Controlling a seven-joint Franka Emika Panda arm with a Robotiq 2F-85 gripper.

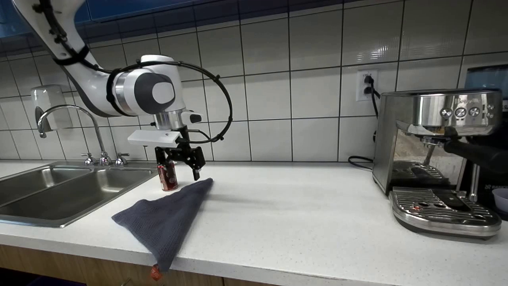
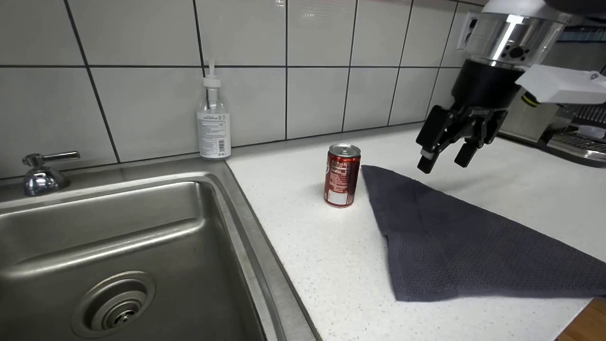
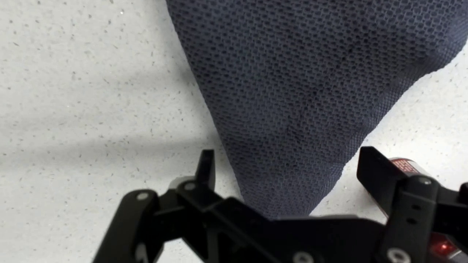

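Observation:
My gripper is open and empty, above the counter, in both exterior views [image 1: 178, 169] [image 2: 444, 163]. In the wrist view its fingers [image 3: 287, 150] stand apart on either side of the narrow end of a dark blue-grey woven cloth [image 3: 292, 91], without gripping it. The cloth lies flat in a rough triangle in both exterior views [image 1: 166, 218] [image 2: 464, 246]. One corner reaches over the counter's front edge, with a small orange piece [image 1: 155, 273] there. A red soda can [image 2: 342, 175] stands upright beside the cloth. A finger partly hides the can [image 3: 406, 166] in the wrist view.
A steel sink [image 1: 61, 220] with a chrome faucet [image 1: 95, 127] lies beside the can. A clear pump bottle [image 2: 214, 135] stands by the tiled wall. A steel espresso machine [image 1: 452, 109] stands at the counter's far end, its cord running to a wall outlet [image 1: 363, 93].

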